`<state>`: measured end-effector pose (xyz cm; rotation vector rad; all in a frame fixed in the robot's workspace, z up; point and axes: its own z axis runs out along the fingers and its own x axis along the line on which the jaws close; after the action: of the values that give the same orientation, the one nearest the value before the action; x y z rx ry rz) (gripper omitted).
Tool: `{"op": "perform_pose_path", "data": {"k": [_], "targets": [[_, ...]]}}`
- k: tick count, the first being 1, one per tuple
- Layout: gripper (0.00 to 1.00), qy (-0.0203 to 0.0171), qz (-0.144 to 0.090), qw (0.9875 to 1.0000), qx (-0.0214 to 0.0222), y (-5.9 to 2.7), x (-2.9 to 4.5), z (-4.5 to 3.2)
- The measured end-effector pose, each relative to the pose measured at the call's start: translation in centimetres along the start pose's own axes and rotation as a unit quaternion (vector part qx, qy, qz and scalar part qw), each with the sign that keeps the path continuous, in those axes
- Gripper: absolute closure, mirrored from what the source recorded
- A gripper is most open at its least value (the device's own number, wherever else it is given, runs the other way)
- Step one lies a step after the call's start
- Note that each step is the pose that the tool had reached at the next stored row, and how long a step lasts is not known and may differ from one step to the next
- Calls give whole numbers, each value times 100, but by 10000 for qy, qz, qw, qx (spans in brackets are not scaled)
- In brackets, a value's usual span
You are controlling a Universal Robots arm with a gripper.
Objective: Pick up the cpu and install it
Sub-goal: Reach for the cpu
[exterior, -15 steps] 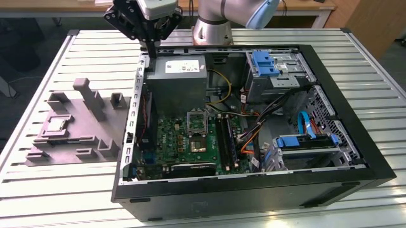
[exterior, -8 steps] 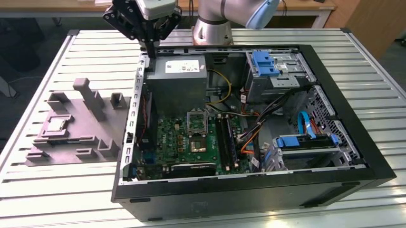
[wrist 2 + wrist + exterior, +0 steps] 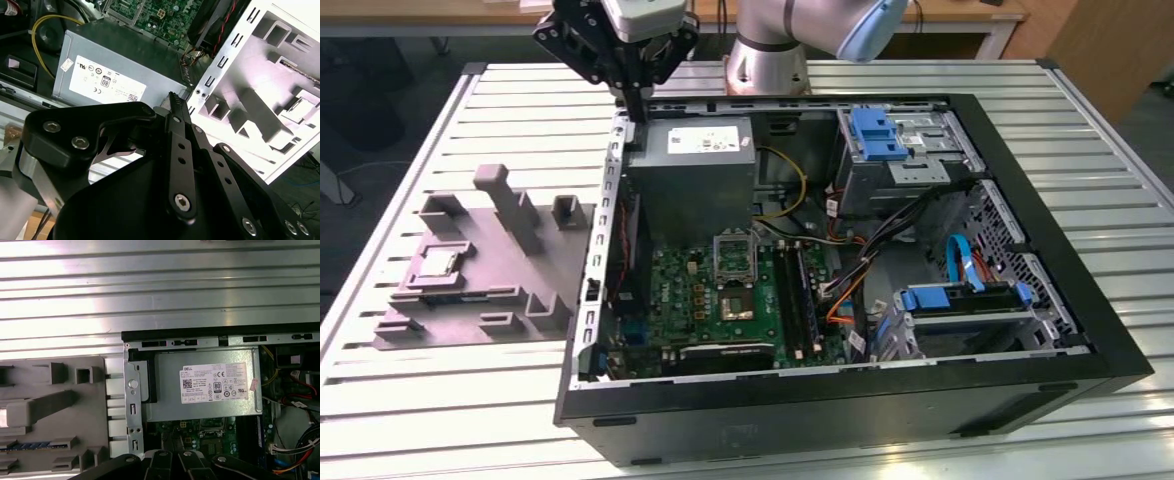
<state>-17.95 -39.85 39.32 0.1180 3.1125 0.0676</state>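
Note:
The cpu [image 3: 438, 262] is a small pale square lying flat in a recess of the grey plastic tray [image 3: 494, 300], at the exterior view's left, outside the computer case. My gripper [image 3: 636, 97] hangs high over the case's far left corner, above the grey power-supply box [image 3: 694, 170]. Its black fingers [image 3: 172, 100] come together at the tip, shut with nothing between them. The dark metal-framed socket [image 3: 736, 300] sits on the green motherboard [image 3: 680, 290] inside the case, its frame raised. The cpu is well apart from the gripper.
The open black case [image 3: 1067, 300] holds cables, blue drive brackets [image 3: 878, 135] and the power supply [image 3: 205, 390]. The tray's upright blocks [image 3: 507, 205] stand beside the case wall [image 3: 134, 405]. All rests on a slatted metal table [image 3: 454, 400].

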Motion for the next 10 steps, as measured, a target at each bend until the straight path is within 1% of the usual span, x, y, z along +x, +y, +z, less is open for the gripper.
{"op": "perform_pose_path", "data": {"k": [10], "targets": [[89,0,0,10000,0,-2,21,0]]}}
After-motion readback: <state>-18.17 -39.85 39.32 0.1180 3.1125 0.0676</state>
